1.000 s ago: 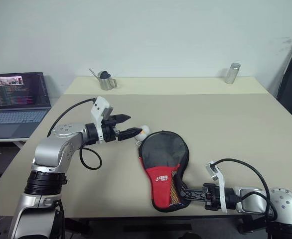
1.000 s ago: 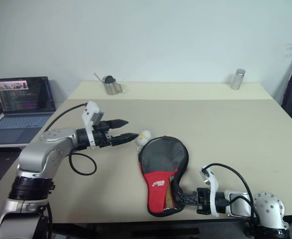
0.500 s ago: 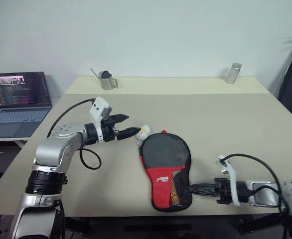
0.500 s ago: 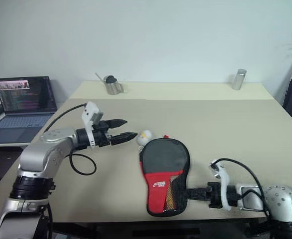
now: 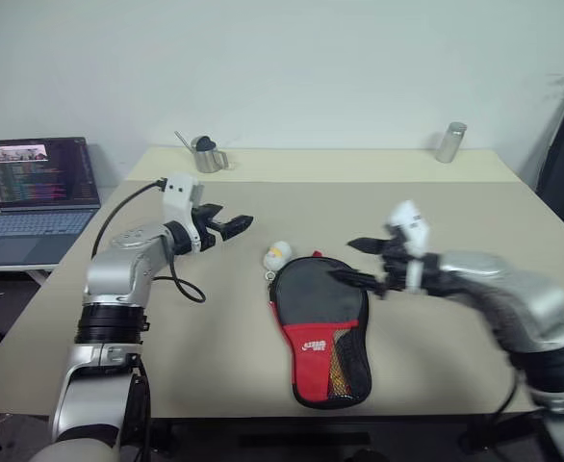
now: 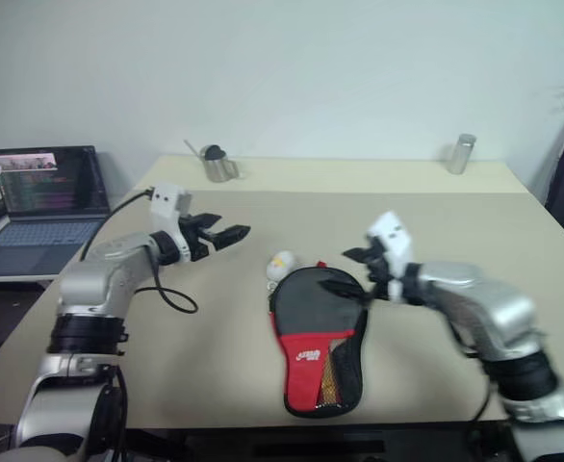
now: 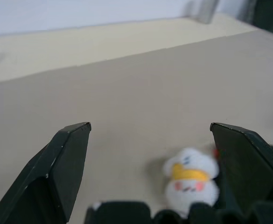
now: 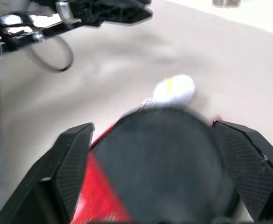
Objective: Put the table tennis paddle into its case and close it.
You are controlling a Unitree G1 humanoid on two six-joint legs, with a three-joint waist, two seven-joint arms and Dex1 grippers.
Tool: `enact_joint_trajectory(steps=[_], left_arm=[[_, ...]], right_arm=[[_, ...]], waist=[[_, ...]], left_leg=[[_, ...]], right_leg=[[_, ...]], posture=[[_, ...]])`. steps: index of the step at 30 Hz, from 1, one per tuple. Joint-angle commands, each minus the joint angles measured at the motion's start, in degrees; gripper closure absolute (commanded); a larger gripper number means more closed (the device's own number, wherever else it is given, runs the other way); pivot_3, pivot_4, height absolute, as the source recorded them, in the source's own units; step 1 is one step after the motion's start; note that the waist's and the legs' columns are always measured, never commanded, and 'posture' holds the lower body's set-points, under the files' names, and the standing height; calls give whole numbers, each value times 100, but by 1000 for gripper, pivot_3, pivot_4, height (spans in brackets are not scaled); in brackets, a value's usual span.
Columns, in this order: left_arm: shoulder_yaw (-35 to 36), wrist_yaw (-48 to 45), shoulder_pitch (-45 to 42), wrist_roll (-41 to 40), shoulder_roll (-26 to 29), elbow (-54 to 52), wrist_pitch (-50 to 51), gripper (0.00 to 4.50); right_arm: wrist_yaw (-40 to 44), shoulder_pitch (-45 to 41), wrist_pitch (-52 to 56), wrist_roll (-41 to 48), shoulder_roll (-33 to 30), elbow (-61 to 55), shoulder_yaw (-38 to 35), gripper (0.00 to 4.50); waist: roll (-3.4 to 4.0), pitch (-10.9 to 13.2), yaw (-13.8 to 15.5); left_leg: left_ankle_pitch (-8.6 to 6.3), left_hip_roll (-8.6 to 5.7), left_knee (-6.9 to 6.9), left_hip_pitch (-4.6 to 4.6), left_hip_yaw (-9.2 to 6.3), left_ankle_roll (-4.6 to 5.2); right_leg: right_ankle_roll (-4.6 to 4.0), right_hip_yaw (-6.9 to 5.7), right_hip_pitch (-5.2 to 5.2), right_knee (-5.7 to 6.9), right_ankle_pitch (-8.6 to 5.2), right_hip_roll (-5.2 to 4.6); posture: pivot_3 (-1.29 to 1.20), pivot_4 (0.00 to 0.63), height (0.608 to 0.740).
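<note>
The case (image 5: 320,325), a paddle-shaped black pouch with a red lower panel and white logo, lies flat near the table's front edge. The paddle is hidden from view. My right gripper (image 5: 354,261) hovers open just above the case's upper right edge; the right wrist view looks down on the case (image 8: 160,163) between my spread fingers (image 8: 71,163). Held above the table to the upper left of the case, my left gripper (image 5: 234,226) is open and holds nothing, its fingers (image 7: 64,163) wide apart.
A small white plush charm (image 5: 277,254) lies at the case's top left, also seen as the charm (image 7: 191,179). A laptop (image 5: 37,192) sits on a side table at the left. A metal pitcher (image 5: 205,154) and a steel cylinder (image 5: 449,141) stand at the far edge.
My right gripper let go of the case's lower end, opened, and swung up from the front edge to hover over the case. My left gripper drew back and left a little.
</note>
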Motion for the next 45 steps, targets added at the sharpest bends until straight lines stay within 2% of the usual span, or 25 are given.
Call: enact_joint_trajectory(steps=[1, 3, 8, 13, 17, 31, 34, 36, 40, 42, 45], left_arm=[[-116, 110, -257, 126, -116, 30, 89, 0], [-237, 121, -295, 206, -204, 79, 211, 0], [-476, 29, -324, 295, -477, 159, 343, 0], [-550, -80, -260, 391, -730, 560, 79, 0], [-697, 280, -341, 832, -833, 1253, -262, 0], [-771, 740, -962, 1407, -1541, 2792, -1042, 0], [-741, 1103, -1124, 1609, -1553, 3216, -1158, 648], [-660, 1294, -1211, 1645, -1570, 3432, -1194, 1281], [-680, 1441, -1324, 1755, -1607, 3712, -1431, 2818], [-538, 1460, -1440, 1642, -1682, 3785, -1578, 3402], [-493, 1486, -1650, 1660, -1710, 3947, -1860, 4037]], right_arm=[[-350, 40, -833, -978, 506, 675, 540, 45], [-421, 160, -1123, -1274, 817, 1057, 694, 45], [-392, 767, -1246, -1584, 1266, 1400, 868, 45], [-108, 995, -1119, -1811, 1291, 1519, 1050, 45], [10, 1034, -1071, -1878, 1392, 1515, 1025, 45], [95, 1124, -845, -2033, 1473, 1354, 900, 45], [93, 1123, -802, -2058, 1489, 1337, 876, 0], [91, 1130, -767, -2075, 1512, 1322, 865, 0], [97, 1140, -708, -2093, 1538, 1304, 851, 0], [128, 1135, -635, -2090, 1536, 1295, 868, 0], [177, 1148, -494, -2075, 1537, 1272, 914, 0]], waist=[[-3, -2, 46], [-6, -4, 54], [-4, -6, 7], [3, -17, -53], [2, -18, -49], [-9, -26, -30], [-9, -28, -29], [-10, -29, -29], [-8, -37, -38], [-9, -39, -34], [-9, -39, -30]], left_leg=[[0, -10, 11, -25, -10, 0], [0, -25, 26, -80, -12, 1], [1, -23, 21, -92, -12, 1], [3, -14, 19, -51, 0, -3], [2, -5, -1, 42, -3, -2], [3, -8, 7, 35, -4, -4], [3, -8, 6, 35, -4, -4], [3, -8, 7, 35, -5, -4], [3, -8, 7, 36, -4, -4], [3, -7, 7, 37, -5, -4], [3, -8, 8, 37, -6, -4]], right_leg=[[0, -6, -15, -3, 0, -5], [3, -6, -68, 0, 5, -12], [5, -7, -84, -1, 6, -13], [1, 6, -58, 18, 9, -1], [2, 5, 30, 9, 7, 7], [3, 6, 26, 12, 8, 4], [3, 6, 26, 13, 8, 4], [3, 5, 26, 13, 8, 4], [3, 5, 26, 15, 8, 4], [3, 5, 26, 16, 9, 5], [4, 4, 27, 16, 9, 5]], posture=[[0, 150, 740], [0, 150, 740], [0, 150, 740], [0, 150, 740], [0, 150, 740], [0, 150, 740], [0, 150, 740], [0, 150, 740], [0, 150, 740], [0, 150, 740], [0, 150, 740]])
